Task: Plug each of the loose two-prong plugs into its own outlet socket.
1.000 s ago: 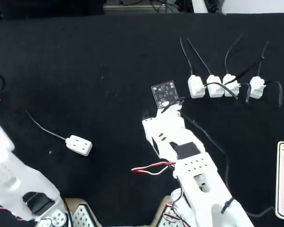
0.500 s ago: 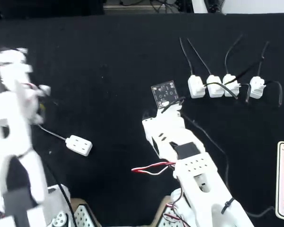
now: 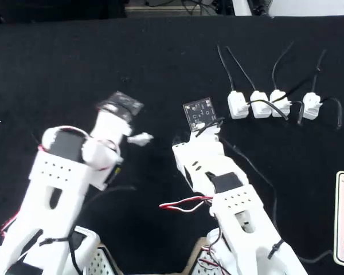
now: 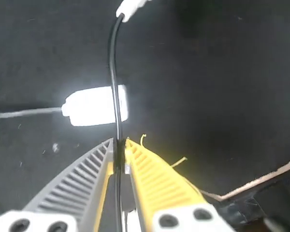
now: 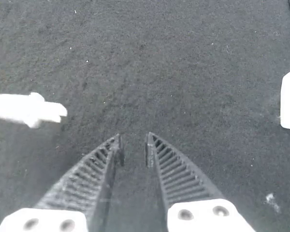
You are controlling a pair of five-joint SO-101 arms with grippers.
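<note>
Pinching the black cord (image 4: 117, 72) tight between my left fingers (image 4: 150, 169); its plug (image 3: 140, 138) is hanging free beyond them, outlet socket (image 4: 94, 105) lying on the bench (image 4: 208, 72) below. My right fingers (image 5: 176, 169) are sitting narrowly apart, empty. Risk: plug swinging on slack cord, prongs missing slots.

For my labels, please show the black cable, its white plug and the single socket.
black cable (image 4: 111, 67), left wrist view, mid length.
white plug (image 3: 140, 138), high view, its body.
single socket (image 4: 89, 106), left wrist view, top face.
</note>
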